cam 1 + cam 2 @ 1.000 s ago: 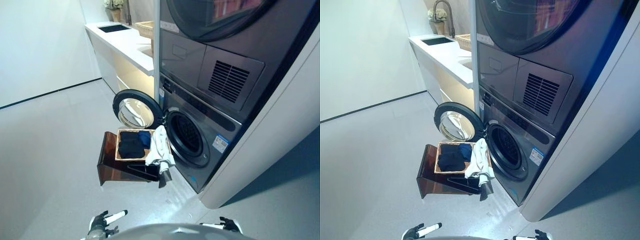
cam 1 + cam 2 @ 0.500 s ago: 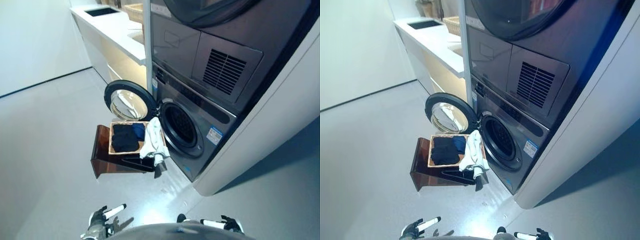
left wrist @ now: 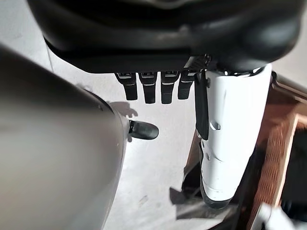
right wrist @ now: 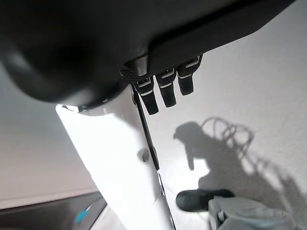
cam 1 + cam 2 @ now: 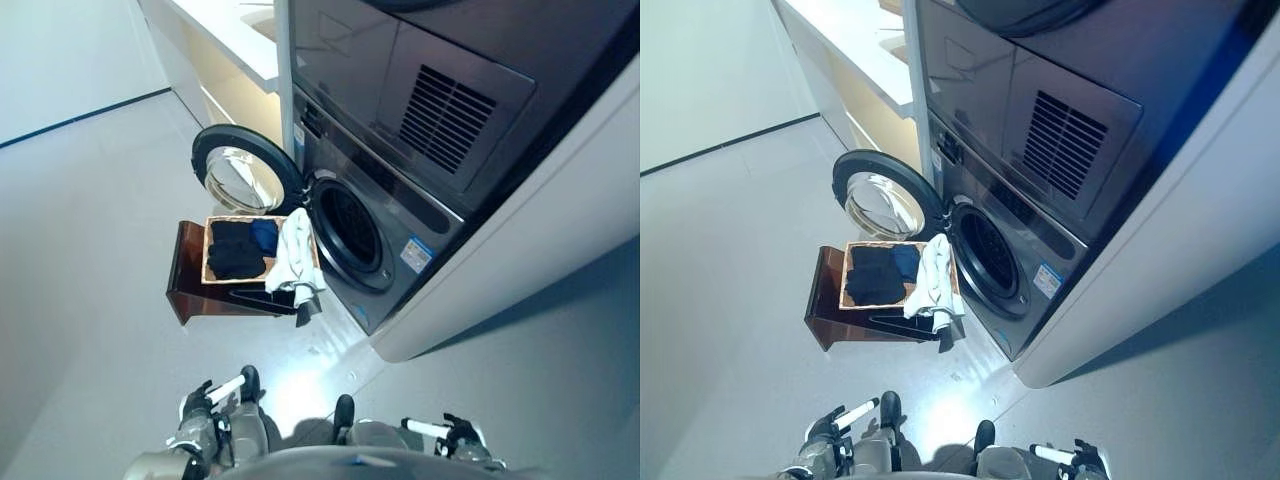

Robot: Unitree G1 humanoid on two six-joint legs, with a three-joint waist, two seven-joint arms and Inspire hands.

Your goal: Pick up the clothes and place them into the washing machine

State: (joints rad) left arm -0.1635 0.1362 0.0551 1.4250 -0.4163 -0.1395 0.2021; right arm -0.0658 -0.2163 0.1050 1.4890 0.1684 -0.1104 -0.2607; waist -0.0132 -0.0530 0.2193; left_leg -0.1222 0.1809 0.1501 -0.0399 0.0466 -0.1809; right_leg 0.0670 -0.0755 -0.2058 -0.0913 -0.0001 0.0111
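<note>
Facing a washing machine (image 5: 385, 268) with its round door (image 5: 240, 178) swung open toward the left, exposing the dark drum opening (image 5: 347, 226). Sitting beneath a second machine (image 5: 430, 90) in the same stack, beside a white counter (image 5: 225, 22). Standing just in front of the open door on the grey floor (image 5: 90, 230): a wicker basket (image 5: 206, 255) resting on a brown stand (image 5: 186, 282). Lying inside the basket: dark clothes (image 5: 235, 252), touching a blue garment (image 5: 264, 234) at the end nearer the door. Draping over the basket rim nearest the drum opening: a white garment (image 5: 290, 260), with one end trailing down past the stand's edge. Holding nothing in the left hand (image 5: 197, 406), hanging low and well apart from the basket, with fingers (image 3: 149, 90) straight and relaxed and the white-covered thumb (image 3: 230, 139) extending forward. Holding nothing in the right hand (image 5: 458, 434) either, hanging low on the opposite side, with fingers (image 4: 165, 88) relaxed and the white-covered thumb (image 4: 120, 163) extending alongside.
</note>
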